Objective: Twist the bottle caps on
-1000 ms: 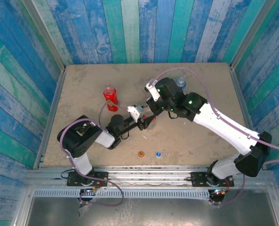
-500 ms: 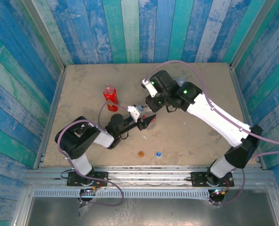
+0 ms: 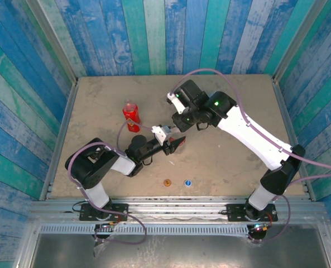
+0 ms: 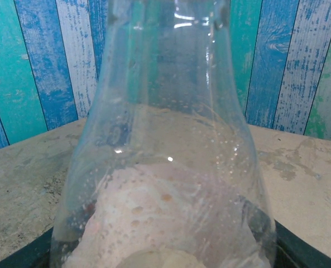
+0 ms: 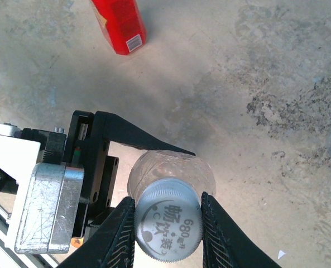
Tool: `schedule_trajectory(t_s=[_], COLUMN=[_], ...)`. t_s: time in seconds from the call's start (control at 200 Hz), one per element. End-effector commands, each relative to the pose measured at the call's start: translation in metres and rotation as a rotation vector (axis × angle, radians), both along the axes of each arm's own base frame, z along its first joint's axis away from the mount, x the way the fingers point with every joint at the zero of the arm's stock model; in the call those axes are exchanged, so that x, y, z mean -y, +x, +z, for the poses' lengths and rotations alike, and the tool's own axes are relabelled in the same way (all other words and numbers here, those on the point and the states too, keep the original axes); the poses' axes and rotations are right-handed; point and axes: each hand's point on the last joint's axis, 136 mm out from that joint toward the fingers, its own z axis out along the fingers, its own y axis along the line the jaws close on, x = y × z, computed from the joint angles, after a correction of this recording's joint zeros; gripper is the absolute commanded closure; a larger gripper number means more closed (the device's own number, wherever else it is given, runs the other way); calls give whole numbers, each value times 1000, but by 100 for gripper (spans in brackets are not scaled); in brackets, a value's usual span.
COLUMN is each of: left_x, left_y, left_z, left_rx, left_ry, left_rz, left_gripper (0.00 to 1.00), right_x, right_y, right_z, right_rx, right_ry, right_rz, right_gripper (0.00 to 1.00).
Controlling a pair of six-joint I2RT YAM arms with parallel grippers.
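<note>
Two claws are sharing one job, left gripper (image 3: 177, 144) clamping the clear bottle (image 4: 165, 167) and right gripper (image 5: 168, 230) pinching the white cap (image 5: 165, 220), risking cross-threading if misaligned.

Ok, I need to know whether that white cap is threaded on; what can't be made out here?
- Right wrist view: the white round plastic cap hides the neck threads of the clear plastic bottle.
- Left wrist view: the top edge cuts off the bottle's mouth.
- Top view: the right arm covers the cap.
</note>
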Motion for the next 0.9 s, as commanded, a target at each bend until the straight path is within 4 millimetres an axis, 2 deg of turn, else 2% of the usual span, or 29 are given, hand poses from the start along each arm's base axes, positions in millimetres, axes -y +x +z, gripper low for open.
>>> schedule_trajectory(t_s=[0.0, 0.14, 0.521, 0.896], left_x=[0, 0, 3, 2], left_y=[-9, -9, -9, -8], left_z=[-6, -9, -12, -13], left_rx=[-33, -43, -76, -85], left_ry=[25, 30, 29, 29], left_rz=[-32, -33, -42, -39], left_gripper=[37, 37, 38, 38], right_x=[23, 20, 11, 11], right_y=[-23, -22, -11, -6], right_z=[-46, -47, -23, -19], right_rx=[-178, -168, -78, -81], right_ry=[-165, -171, -102, -58], right_rz=[-3, 23, 24, -17], right_gripper=[71, 69, 66, 67])
